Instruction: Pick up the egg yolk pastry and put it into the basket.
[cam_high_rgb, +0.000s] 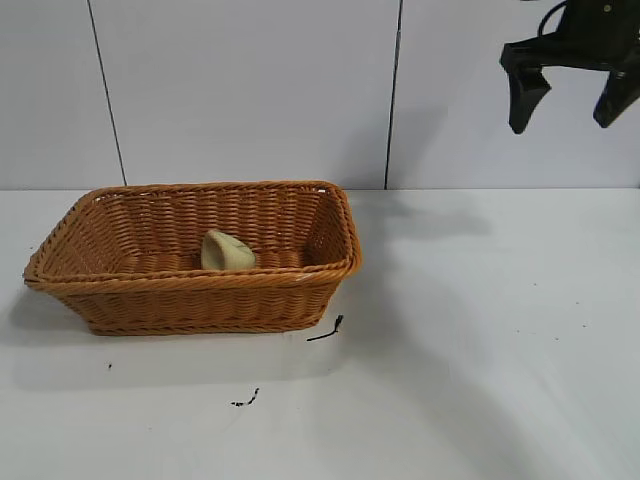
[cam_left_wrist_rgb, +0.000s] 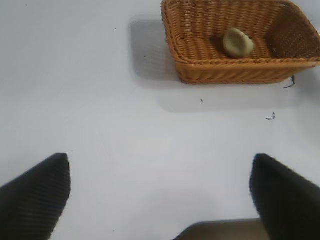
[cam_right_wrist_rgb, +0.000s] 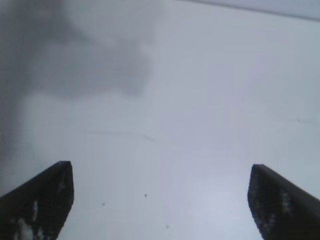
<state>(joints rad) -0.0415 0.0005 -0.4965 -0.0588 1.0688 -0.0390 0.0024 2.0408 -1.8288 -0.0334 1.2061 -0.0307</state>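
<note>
From the exterior view I saw the basket (cam_high_rgb: 190, 258) standing on the white desk (cam_high_rgb: 480, 330), at the left part of it, and the egg yolk pastry (cam_high_rgb: 226, 251) was lying inside the basket, on its woven floor near the middle, a little tilted. The right tool (cam_high_rgb: 572, 98) was hanging high above the desk at the upper right, well apart from the basket, with its two black fingers spread and nothing between them. Two small dark marks (cam_high_rgb: 326, 331) were on the desk just beside the front of the basket. In the left wrist view, the left tool (cam_left_wrist_rgb: 160, 200) was also spread wide and empty over the bare desk, and the basket (cam_left_wrist_rgb: 240, 70) with the pastry (cam_left_wrist_rgb: 237, 42) in it was far from this tool. In the right wrist view I saw the right tool (cam_right_wrist_rgb: 160, 200) wide apart, holding nothing, above the plain desk (cam_right_wrist_rgb: 200, 125).
</note>
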